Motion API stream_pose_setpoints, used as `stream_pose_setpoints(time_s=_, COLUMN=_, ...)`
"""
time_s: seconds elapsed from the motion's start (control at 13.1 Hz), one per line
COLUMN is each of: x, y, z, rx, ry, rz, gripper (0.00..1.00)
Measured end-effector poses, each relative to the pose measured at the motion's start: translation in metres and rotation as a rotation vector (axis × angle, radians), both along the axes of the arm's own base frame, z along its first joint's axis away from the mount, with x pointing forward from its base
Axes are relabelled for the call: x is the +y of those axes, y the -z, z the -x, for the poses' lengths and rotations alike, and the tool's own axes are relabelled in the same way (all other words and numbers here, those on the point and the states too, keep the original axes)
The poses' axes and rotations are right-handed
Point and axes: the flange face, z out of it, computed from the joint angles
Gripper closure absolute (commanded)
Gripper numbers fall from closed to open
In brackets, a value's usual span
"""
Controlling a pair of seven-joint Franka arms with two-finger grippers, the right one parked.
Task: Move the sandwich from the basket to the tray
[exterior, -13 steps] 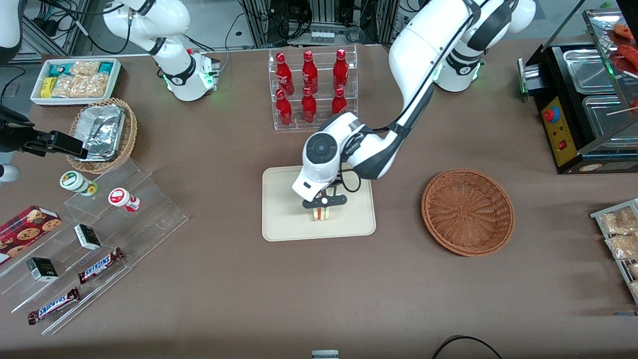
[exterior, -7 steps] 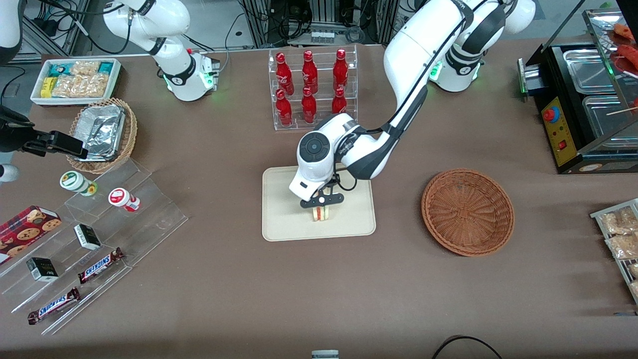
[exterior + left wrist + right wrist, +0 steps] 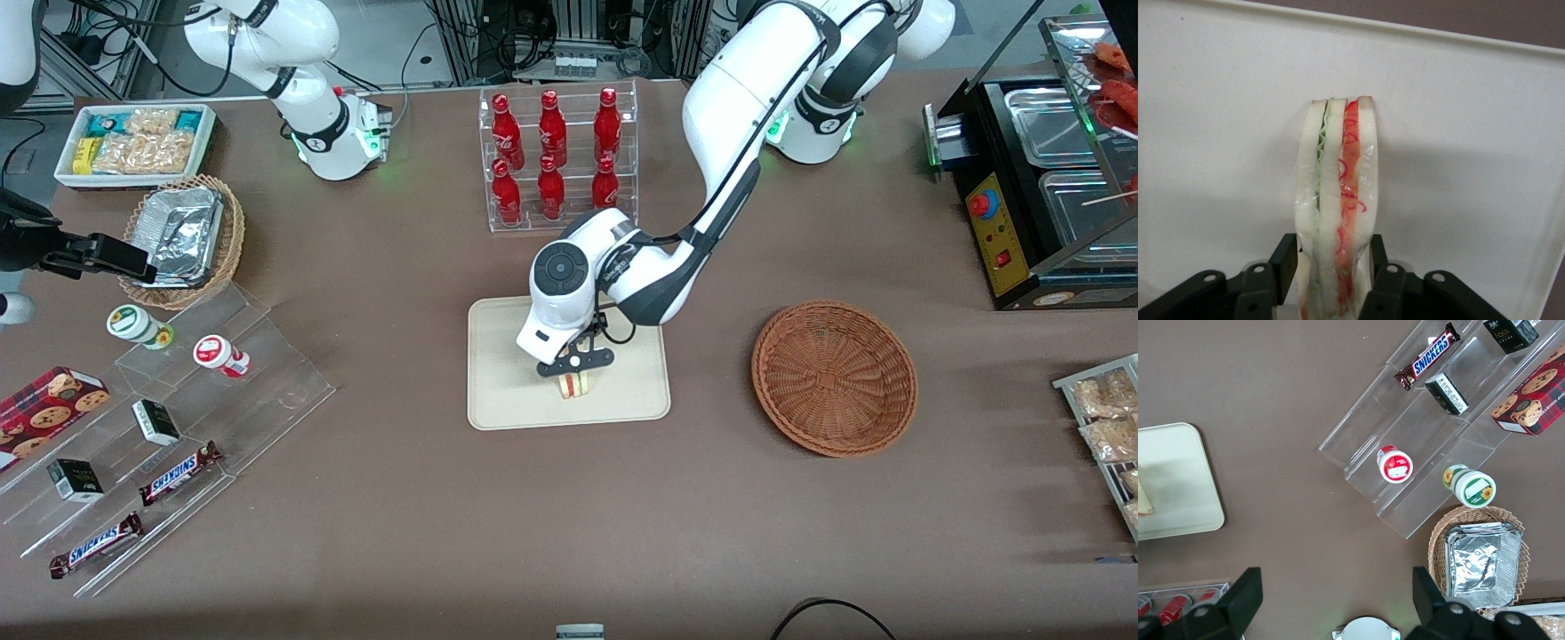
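L arm bent down over tray (image 3: 498, 404); pincer (image 3: 574, 373) pinching sandwich (image 3: 1337, 220), upright.

brown table (image 3: 400, 533), cable racks (image 3: 569, 36) w/ wiring

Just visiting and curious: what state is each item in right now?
sandwich: upright on its edge over the tray, held.
end effector: above the tray, closed on the sandwich.
tray: only the sandwich over it.
basket: empty.
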Motion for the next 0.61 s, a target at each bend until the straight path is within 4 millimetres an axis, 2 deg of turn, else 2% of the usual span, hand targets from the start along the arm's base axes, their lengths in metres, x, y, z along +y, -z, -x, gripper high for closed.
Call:
stream_pose_setpoints(time_s=0.31, x=0.0, y=-0.037, z=-0.007, rx=-0.021, ry=-0.005, rz=0.01, gripper=0.0)
stream_pose_setpoints(time_s=0.61, x=0.007, y=-0.099, z=-0.003, rx=-0.032, ry=-0.002, rz=-0.004, gripper=0.0)
